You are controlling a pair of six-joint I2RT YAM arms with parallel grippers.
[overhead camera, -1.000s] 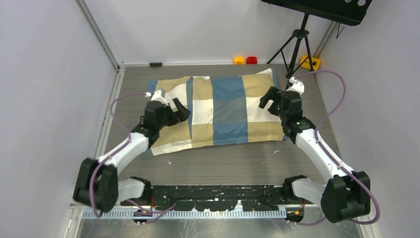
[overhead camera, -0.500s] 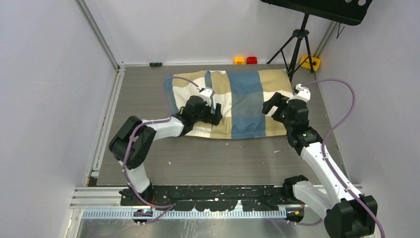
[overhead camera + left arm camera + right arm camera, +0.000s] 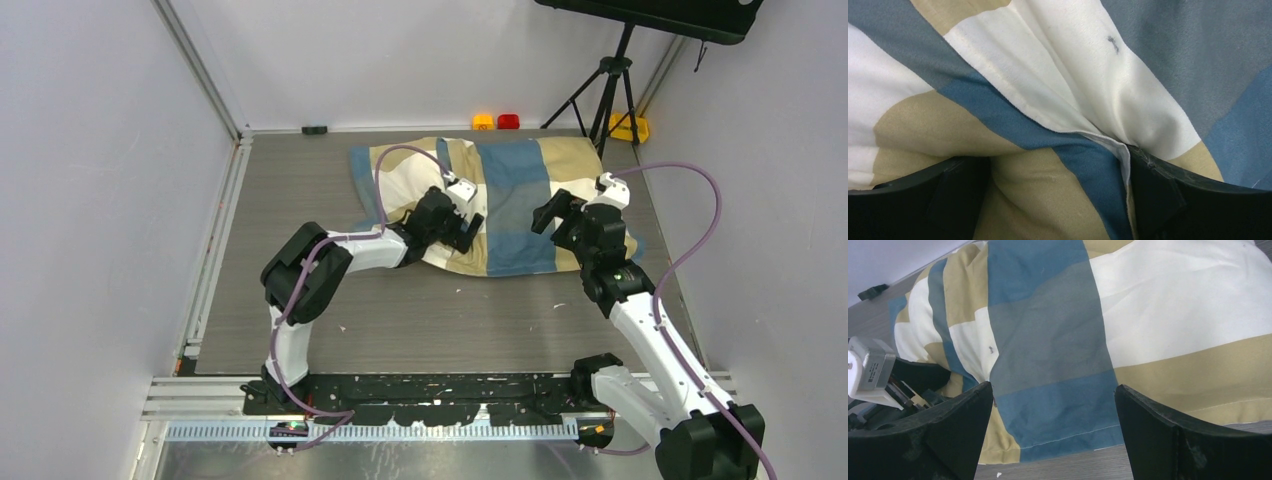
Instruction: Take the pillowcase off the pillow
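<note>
Pillowcase (image 3: 510, 200): far centre-right of bench (image 3: 300, 200), rumpled on its L side, flatter on R.
L gripper (image 3: 468, 235): jaws wide, pressed into the case's L-centre. A fold of cloth bulges betw. the fingers (image 3: 1158, 200), not pinched.
R gripper (image 3: 548, 212): jaws wide, over the case's R part nr its front edge. Contact w/ cloth: can't tell.
Pillow: hidden by the case.
</note>
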